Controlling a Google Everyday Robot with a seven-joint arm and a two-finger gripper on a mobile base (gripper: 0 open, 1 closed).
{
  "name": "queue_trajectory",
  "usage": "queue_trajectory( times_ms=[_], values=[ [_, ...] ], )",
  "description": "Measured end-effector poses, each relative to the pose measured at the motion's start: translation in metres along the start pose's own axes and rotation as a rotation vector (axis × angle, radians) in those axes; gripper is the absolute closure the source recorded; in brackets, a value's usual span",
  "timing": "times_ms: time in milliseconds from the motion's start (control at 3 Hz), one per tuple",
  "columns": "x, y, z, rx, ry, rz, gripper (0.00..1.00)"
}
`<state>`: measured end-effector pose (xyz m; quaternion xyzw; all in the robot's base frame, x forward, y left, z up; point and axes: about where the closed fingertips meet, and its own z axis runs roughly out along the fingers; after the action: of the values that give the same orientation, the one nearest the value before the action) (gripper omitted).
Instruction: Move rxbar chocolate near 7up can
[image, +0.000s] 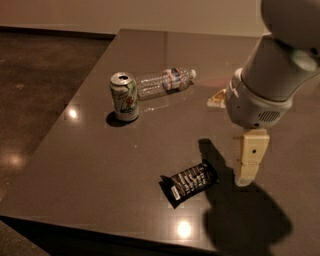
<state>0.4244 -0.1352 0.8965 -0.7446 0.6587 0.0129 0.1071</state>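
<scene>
Gripper: the cream-coloured two-finger gripper (246, 176) points down, low over the right part of the table; wide or narrow, I cannot tell.
Bar: the flat black-wrapped rxbar chocolate (190, 182) lies just left of the gripper, apart from it, near the front edge.
Can: the whitish-green 7up can (124, 97) stands upright, well apart to the back-left.
Bottle: a clear plastic water bottle (165, 81) lies on its side just behind the can.
Table: a dark glossy tabletop (90, 165).
</scene>
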Motion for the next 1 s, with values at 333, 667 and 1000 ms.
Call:
queue_trajectory(
  times_ms=[333, 667, 1000],
  values=[
    [-0.005, 0.007, 0.019, -0.03, 0.011, -0.045, 0.0],
    [-0.008, 0.015, 0.036, -0.055, 0.026, -0.084, 0.0],
    [-0.012, 0.022, 0.046, -0.072, 0.037, -0.115, 0.0]
  ],
)
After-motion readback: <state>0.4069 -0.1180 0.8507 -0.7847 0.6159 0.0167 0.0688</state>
